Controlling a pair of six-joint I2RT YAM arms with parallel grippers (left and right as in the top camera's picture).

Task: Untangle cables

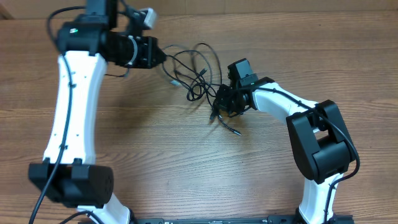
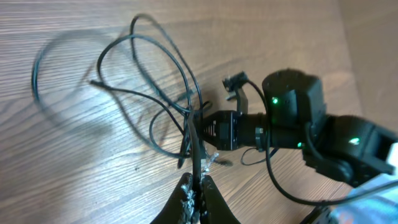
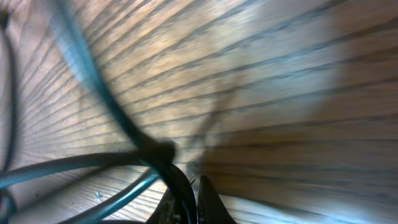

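Note:
The cables (image 1: 194, 68) are thin black cords tangled in loops on the wooden table, between my two grippers. My left gripper (image 1: 163, 56) is shut on one cord at the tangle's left side; in the left wrist view the cord (image 2: 194, 134) runs straight up from the closed jaws (image 2: 199, 186). My right gripper (image 1: 219, 102) is shut on a cord at the tangle's lower right; in the right wrist view the cord (image 3: 158, 152) passes between the closed jaws (image 3: 189, 199), close above the table. A loose plug end (image 1: 235, 130) lies below the right gripper.
The wooden table (image 1: 186, 168) spans the whole view. The left arm's base (image 1: 71, 183) stands at the front left and the right arm's base (image 1: 320, 149) at the front right. The right arm (image 2: 292, 121) shows in the left wrist view.

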